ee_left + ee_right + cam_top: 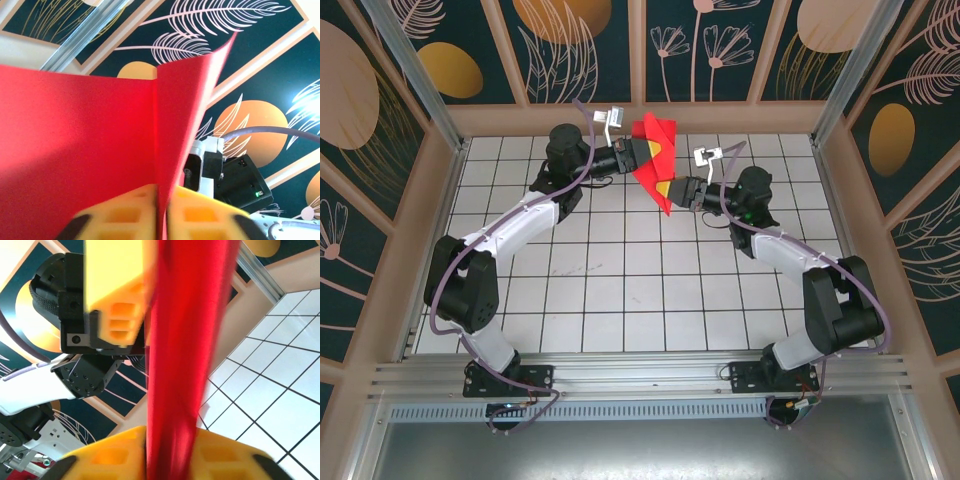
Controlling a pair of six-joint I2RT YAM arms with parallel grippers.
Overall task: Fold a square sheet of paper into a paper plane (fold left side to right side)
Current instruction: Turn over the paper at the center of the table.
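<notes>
Top external view: paper plane is held aloft over the far middle of the table, off the tiles, its pointed end angled toward the near side. Left gripper meets it from the left at the wider far part. Right gripper meets it from the right, nearer, by the point. Left wrist view: yellow fingers stand close together with a crease of the red paper rising between them and a broad flap spreading left. It reads as a pinch on the fold, though the fingers are blurred. Right wrist view: right gripper has its fingers drawn in on either side of a narrow upright band of paper, touching it. A finger of the left gripper shows just beyond, beside the same band. Judgement: the step in hand is a mid-air crease or re-grip, both arms sharing the sheet. To do it well, one pinch should hold firm while the other shifts. Pulling apart risks a tear; slackening both drops it. Get the layers flush at the crease before pressing, wrists aligned so the thin paper neither twists nor buckles.
</notes>
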